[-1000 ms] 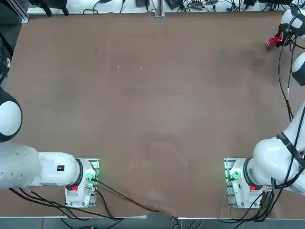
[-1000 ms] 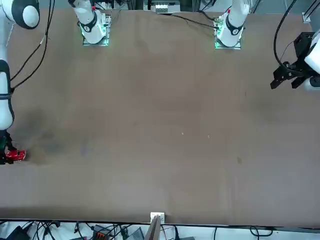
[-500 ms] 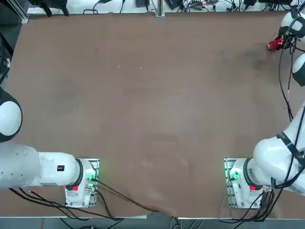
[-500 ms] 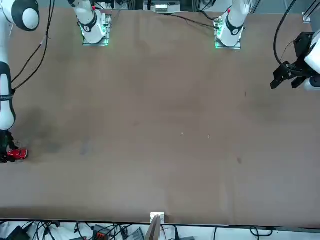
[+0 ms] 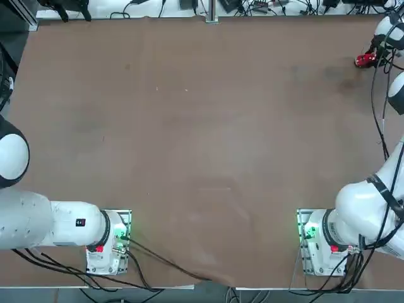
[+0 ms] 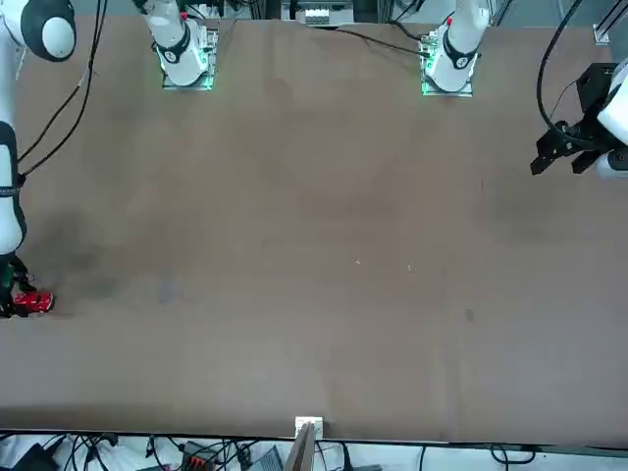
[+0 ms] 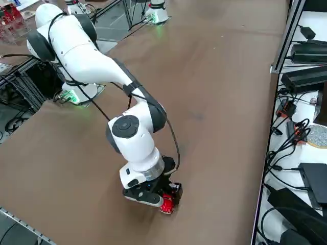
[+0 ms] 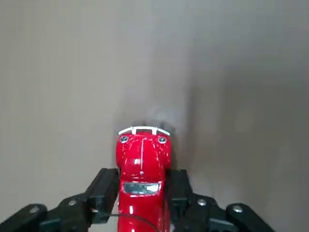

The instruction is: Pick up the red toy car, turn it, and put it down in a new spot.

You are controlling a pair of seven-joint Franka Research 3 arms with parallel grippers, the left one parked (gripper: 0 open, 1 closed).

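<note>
The red toy car sits on the brown table at the far right corner, its silver bumper pointing away from the wrist. It is a small red spot in the top view, in the front view and in the right side view. My right gripper is low over the table and straddles the car's rear half. Its black pads lie against both sides of the car, so it is shut on it. The same gripper hangs straight down from the white wrist.
The table's far edge with cables and black boxes runs close beside the car. The right arm's base and the parked left arm's base stand at the near edge. Bare brown tabletop fills the space between.
The gripper and the car have shifted a little towards the robot's side and settled low on the table. Between half a second ago and now almost nothing differs.
</note>
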